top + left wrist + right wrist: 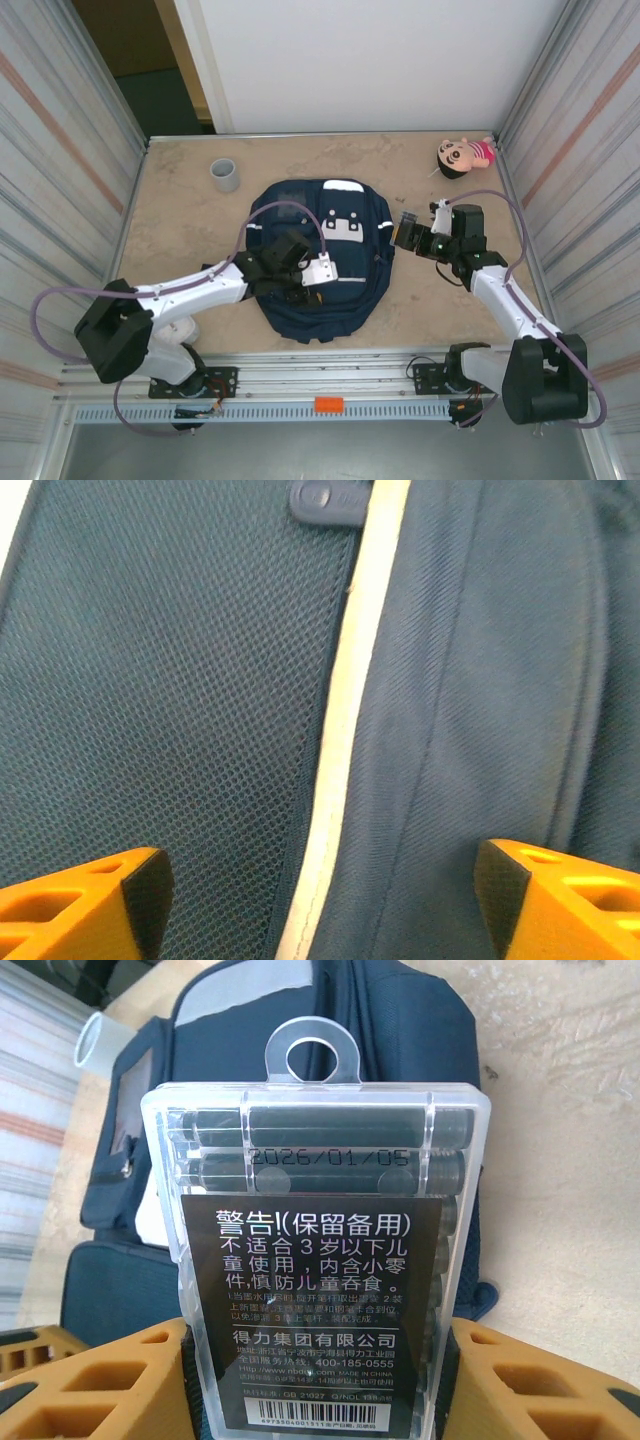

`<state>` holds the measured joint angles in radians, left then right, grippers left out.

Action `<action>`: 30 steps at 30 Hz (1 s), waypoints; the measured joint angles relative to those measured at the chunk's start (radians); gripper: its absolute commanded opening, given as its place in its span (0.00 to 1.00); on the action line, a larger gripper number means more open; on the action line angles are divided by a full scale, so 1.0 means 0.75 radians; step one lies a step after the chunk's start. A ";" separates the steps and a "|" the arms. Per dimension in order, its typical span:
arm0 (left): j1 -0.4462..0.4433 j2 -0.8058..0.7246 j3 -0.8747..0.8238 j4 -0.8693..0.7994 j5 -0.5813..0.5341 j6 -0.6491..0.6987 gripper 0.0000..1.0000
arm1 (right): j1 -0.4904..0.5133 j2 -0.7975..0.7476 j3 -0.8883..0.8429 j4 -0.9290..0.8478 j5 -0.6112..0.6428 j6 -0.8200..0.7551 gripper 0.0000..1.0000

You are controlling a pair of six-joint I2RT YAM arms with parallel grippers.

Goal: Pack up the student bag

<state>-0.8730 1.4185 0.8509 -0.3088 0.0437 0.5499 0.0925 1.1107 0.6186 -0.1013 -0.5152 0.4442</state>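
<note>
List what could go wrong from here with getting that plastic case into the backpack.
The right tool pinches the clear case by its lower end alone; the smooth plastic could slip or pivot out.
The left tool is open over the student bag, gripping no fabric; the bag looks shut, so the case may just press against cloth.
The left arm lies across the bag, so the right arm could bump it moving in.

I log the student bag (470,730) as matt woven cloth with a mesh panel (170,710), the clear case (315,1160) as glossy plastic.
</note>
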 measured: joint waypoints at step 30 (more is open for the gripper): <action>-0.017 -0.091 -0.054 -0.022 -0.109 -0.006 0.53 | 0.113 -0.152 -0.027 0.045 0.057 -0.015 0.51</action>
<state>-0.8856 1.3502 0.8104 -0.3252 -0.0380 0.5453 0.1776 0.9966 0.5983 -0.0673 -0.4725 0.4332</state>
